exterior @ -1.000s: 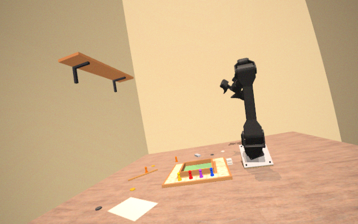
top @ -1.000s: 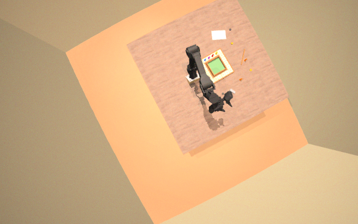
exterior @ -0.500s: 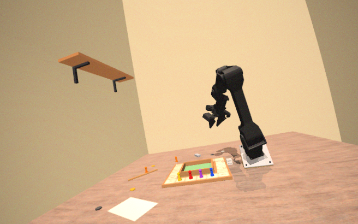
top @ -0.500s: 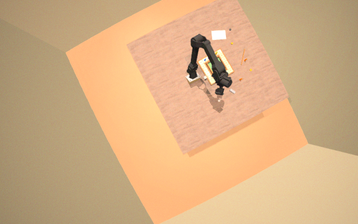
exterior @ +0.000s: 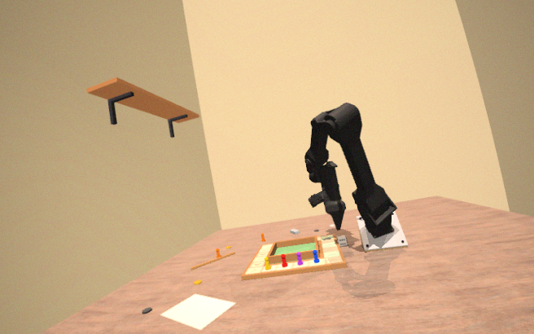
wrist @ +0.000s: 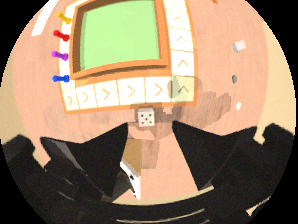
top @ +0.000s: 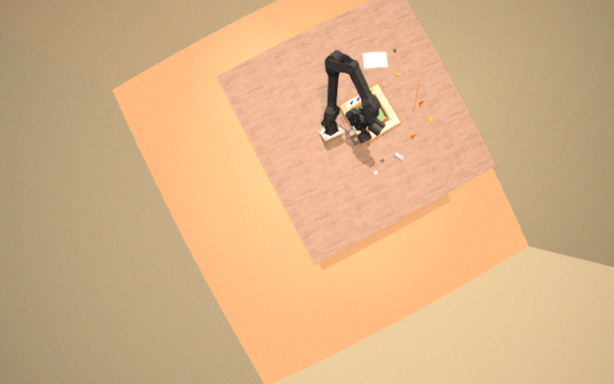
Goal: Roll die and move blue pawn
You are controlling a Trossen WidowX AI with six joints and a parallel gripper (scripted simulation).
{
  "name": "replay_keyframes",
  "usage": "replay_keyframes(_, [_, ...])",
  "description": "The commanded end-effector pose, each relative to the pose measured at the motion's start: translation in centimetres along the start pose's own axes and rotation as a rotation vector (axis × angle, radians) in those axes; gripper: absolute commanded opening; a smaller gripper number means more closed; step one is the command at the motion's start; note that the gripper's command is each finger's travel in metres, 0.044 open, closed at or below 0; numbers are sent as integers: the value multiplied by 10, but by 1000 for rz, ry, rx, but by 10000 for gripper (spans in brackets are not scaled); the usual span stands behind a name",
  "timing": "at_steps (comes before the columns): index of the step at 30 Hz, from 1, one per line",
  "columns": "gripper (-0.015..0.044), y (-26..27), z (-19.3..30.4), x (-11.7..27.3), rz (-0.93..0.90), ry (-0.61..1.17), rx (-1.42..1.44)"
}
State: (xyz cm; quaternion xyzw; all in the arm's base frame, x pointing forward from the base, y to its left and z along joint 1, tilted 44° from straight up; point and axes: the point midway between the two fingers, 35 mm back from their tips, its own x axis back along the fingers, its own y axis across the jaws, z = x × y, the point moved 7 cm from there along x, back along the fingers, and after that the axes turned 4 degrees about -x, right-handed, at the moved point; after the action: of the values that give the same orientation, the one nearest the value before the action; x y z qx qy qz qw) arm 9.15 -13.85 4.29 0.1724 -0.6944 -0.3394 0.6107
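Black parallel-jaw gripper [exterior: 338, 228] [wrist: 150, 124]: fingers parted, nothing grasped, poised above the table near the die. White cube-shaped die with dark pips [top: 351, 133] [exterior: 342, 240] [wrist: 146, 117]: on the tabletop, just outside the wooden-edged game board [top: 393, 110] [exterior: 294, 273] [wrist: 131, 91], at its arrow-marked border; five pips face the wrist view.

Risks: descent slightly off-centre could make a fingertip knock the die away; the board's nearness could let a finger catch its edge and shift board and pawns.

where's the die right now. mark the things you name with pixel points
In the wrist view, the die [exterior: 342, 240] [wrist: 146, 117] sits on the table just outside the board [exterior: 294, 274] [wrist: 80, 109], beside its arrowed edge and ahead of the gap between the open gripper's fingers [exterior: 338, 221].
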Motion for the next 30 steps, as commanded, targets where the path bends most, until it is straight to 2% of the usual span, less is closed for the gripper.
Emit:
replay_keyframes(1, [275,4,3,-1,-4,15,30])
replay_keyframes(30, [275,4,5,-48,-5,14,30])
